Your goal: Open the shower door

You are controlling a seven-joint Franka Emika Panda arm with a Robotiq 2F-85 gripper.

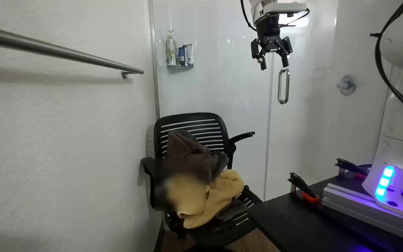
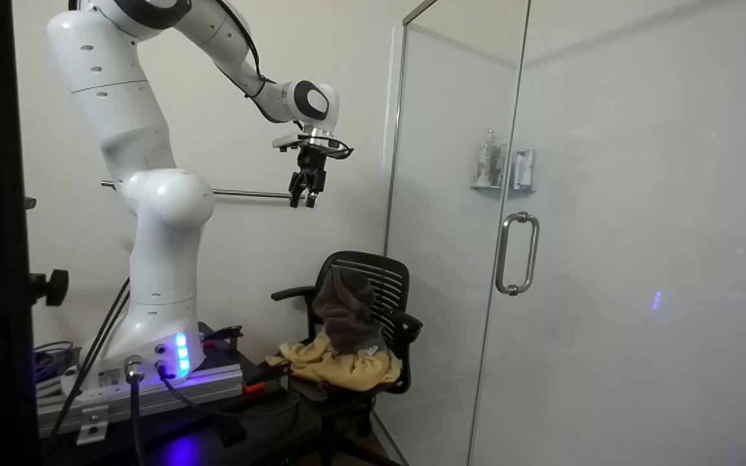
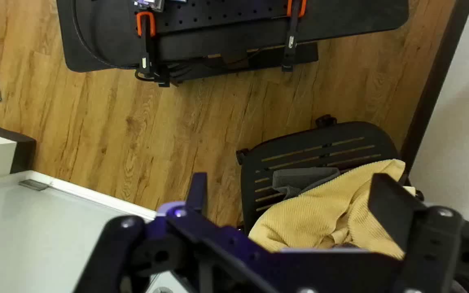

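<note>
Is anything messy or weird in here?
Yes: an office chair near the shower door is odd, and the yellow cloth and dark cloth on it are crumpled, not folded. A blurry patch covers part of them in an exterior view. I see nothing spilled or broken.

Door [image 2: 632,233] cropped (up top), yellow cloth [image 1: 199,197] part-blurred

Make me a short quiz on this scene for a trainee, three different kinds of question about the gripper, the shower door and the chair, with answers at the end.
1. True or false: the gripper hangs apart from the handle.

2. Multiple choice: which colour of cloth lies on the chair?
A: red
B: yellow
C: green

3. Fill in the blank: the shower door is a clear ____ panel.

Key: 1 True. 2 B. 3 Glass.
</note>
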